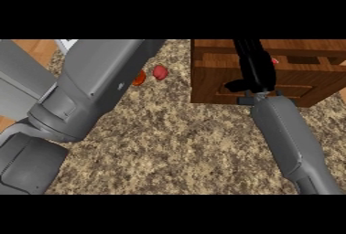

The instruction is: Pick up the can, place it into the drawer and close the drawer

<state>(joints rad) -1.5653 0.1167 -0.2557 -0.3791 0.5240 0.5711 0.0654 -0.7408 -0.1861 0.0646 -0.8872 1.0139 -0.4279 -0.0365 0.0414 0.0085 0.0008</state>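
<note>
- Head view: speckled granite surface point(182, 146) fills the middle, with a wooden drawer unit point(223, 77) at about one o'clock.
- Right hand point(255, 68) reaches over the open drawer point(297, 57), fingers pointing toward twelve o'clock; a red sliver point(274, 61) shows at its right edge, possibly the can, though I cannot tell, nor whether the fingers are curled round it.
- Left forearm point(94, 87) crosses from seven toward eleven o'clock; its hand is out of view.
- Two small red-orange items point(159, 72) lie on the surface at about eleven o'clock, just beside that forearm.
- Judged step: pushing the drawer closed. To do it well, keep the hand centred on the drawer front and push straight in until it is fully closed.
</note>
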